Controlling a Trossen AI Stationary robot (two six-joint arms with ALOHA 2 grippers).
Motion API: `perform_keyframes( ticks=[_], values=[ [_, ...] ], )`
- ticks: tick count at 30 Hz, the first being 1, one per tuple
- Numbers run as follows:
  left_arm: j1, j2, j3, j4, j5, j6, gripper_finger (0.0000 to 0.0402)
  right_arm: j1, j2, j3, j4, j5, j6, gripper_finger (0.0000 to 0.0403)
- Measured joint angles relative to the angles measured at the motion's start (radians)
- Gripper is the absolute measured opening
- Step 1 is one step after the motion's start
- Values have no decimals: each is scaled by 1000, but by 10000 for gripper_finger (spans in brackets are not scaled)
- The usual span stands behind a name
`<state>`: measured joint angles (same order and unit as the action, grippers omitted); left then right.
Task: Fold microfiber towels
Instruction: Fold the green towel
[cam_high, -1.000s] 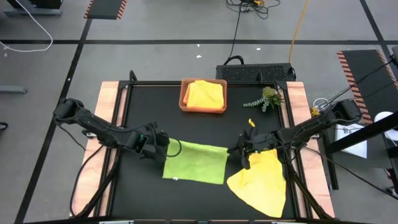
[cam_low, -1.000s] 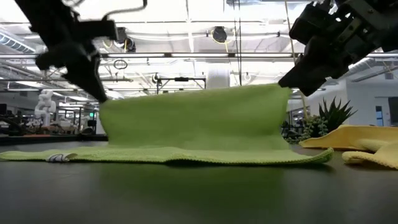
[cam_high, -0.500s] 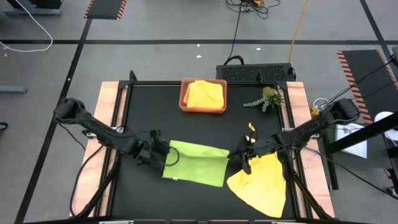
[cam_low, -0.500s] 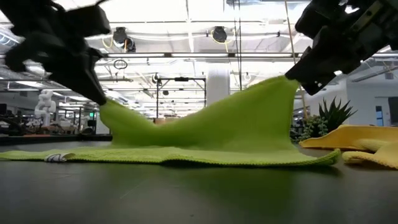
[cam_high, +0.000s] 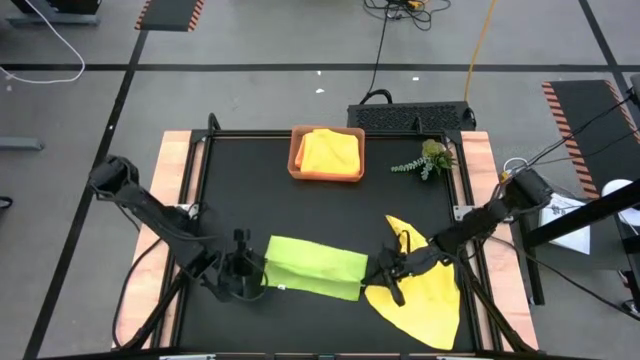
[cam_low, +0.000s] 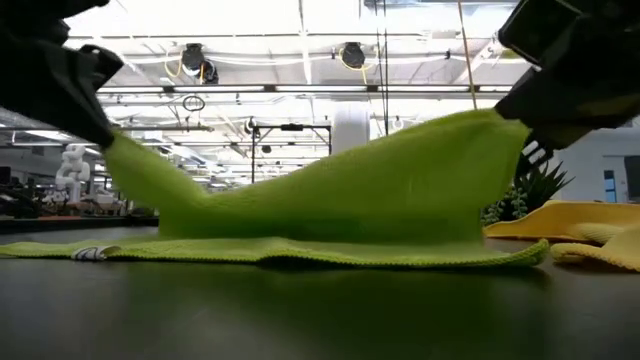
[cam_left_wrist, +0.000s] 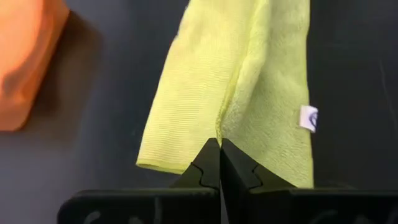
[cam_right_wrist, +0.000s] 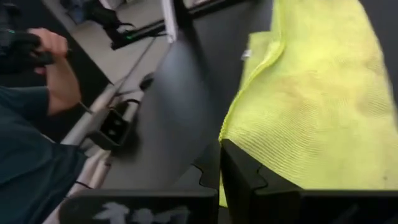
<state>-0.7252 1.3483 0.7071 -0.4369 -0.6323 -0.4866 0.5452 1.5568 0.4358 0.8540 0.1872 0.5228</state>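
On the black table (cam_high: 320, 205), a lime green towel (cam_high: 312, 267) adjoins 1 yellow towel (cam_high: 425, 305); the orange-brown tray (cam_high: 296, 165) holds another yellow towel (cam_high: 328, 152).

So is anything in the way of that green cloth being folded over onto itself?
Nothing visible. Both grippers are already shut on the lime green towel, the left gripper at one corner, the right gripper at the other. The near half lies bare on the mat; the yellow towel lies beside it.

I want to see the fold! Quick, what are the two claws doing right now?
Left gripper: shut on the green towel, at its left corner.
Right gripper: shut on the green towel, at its right corner.
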Motion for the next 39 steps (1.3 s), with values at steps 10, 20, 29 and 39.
perform_keyframes(
  ticks=[10,20,29,39],
  values=[
    [-28,166,0,108,81,-41,14,15,147,0,53,-35,105,0],
    [-33,190,0,172,335,-87,59,24,170,25,161,-233,123,63],
    [-56,190,4,178,432,-61,69,19,170,42,178,-218,63,124],
    [62,188,77,343,17,152,69,-80,169,181,-2,-71,-98,120]
  ],
)
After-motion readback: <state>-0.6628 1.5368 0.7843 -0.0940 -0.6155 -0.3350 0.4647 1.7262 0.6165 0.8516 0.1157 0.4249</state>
